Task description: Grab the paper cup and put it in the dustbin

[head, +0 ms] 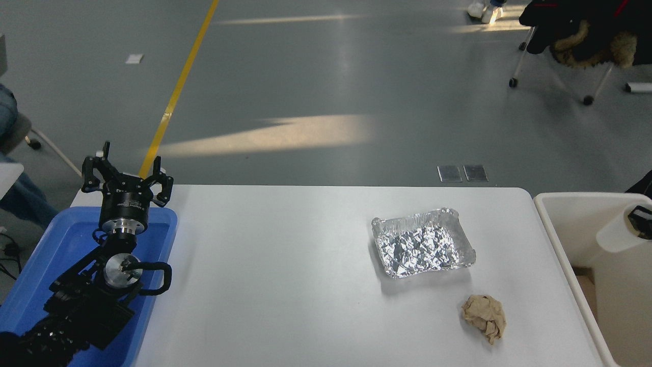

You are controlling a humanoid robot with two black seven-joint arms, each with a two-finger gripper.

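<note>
The white paper cup (617, 233) hangs tilted over the opening of the large cream-white dustbin (552, 205) at the table's right end, above the level of its rim. My right gripper (640, 219) shows only as a small black part at the right edge, shut on the cup's rim. My left gripper (125, 176) is open and empty, parked over the blue tray (56, 239) at the lower left.
A crinkled silver foil tray (422, 247) lies right of the table's middle. A crumpled brown paper ball (484, 316) lies near the front right. A chair with a dark coat (575, 30) stands on the floor at the far right.
</note>
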